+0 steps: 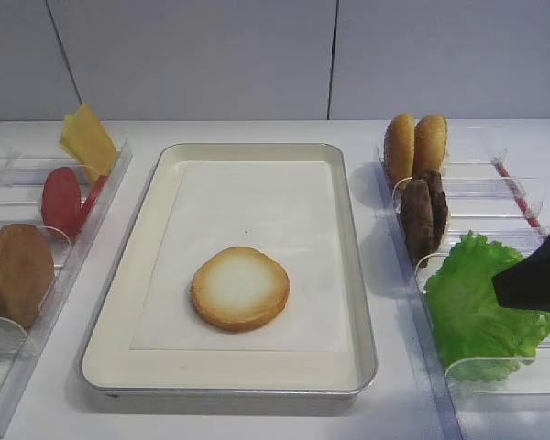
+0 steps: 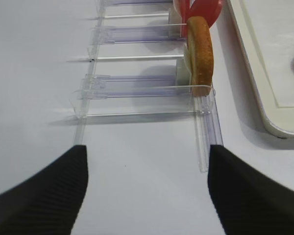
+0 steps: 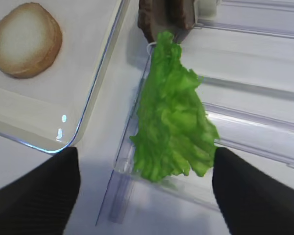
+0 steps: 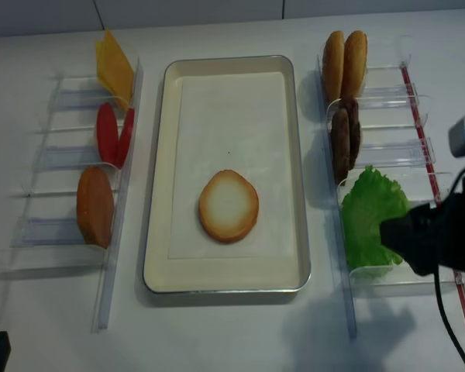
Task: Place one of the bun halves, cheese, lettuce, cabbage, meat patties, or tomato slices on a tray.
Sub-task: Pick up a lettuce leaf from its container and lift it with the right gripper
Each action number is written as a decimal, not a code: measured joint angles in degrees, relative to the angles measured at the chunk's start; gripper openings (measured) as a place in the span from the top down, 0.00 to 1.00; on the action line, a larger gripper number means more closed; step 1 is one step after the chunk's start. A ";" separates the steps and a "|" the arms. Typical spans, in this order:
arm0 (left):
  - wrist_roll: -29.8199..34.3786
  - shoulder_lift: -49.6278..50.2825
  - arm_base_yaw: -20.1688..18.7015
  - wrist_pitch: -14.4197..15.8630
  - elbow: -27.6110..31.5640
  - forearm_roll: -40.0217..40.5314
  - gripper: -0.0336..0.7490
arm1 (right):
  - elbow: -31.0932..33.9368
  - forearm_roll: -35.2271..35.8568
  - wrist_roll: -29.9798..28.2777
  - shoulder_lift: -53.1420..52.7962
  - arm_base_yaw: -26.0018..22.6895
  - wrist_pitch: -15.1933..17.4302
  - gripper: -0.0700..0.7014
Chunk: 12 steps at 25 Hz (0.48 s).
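The cream tray (image 1: 344,275) lies in the middle with one bun half (image 1: 240,288), pale face up, on its paper. The frilled green lettuce (image 3: 171,112) leans in the clear rack on the right. My right gripper (image 3: 146,196) hovers over the leaf's near edge, open. Its two black fingers (image 3: 34,196) stand wide on either side of that edge, and I see no contact with the leaf. From above, the right gripper (image 4: 407,232) covers the lettuce (image 4: 368,217) on its right side. My left gripper (image 2: 147,191) is open over bare table, in front of the left rack.
The right rack (image 1: 522,197) also holds two bun halves (image 1: 415,145) and dark meat patties (image 1: 423,213). The left rack (image 1: 73,266) holds cheese (image 1: 87,139), tomato slices (image 1: 62,200) and a bun half (image 1: 16,272). A red strip (image 4: 422,132) runs along the right rack.
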 joint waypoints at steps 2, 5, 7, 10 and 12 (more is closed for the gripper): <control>0.00 0.00 0.00 0.00 0.00 0.00 0.33 | -1.74 0.11 -0.64 3.14 0.00 0.00 0.18; 0.00 0.00 0.00 0.00 0.00 0.00 0.33 | -3.99 1.03 -1.12 5.58 0.00 -0.44 0.18; 0.00 0.00 0.00 0.00 0.00 0.00 0.33 | -4.59 2.13 -2.55 6.58 0.00 -0.44 0.18; 0.00 0.00 0.00 0.00 0.00 0.00 0.33 | -4.76 3.90 -4.69 8.33 0.00 0.20 0.18; 0.00 0.00 0.00 0.00 0.00 0.00 0.33 | -4.76 4.47 -5.19 9.51 0.00 0.44 0.18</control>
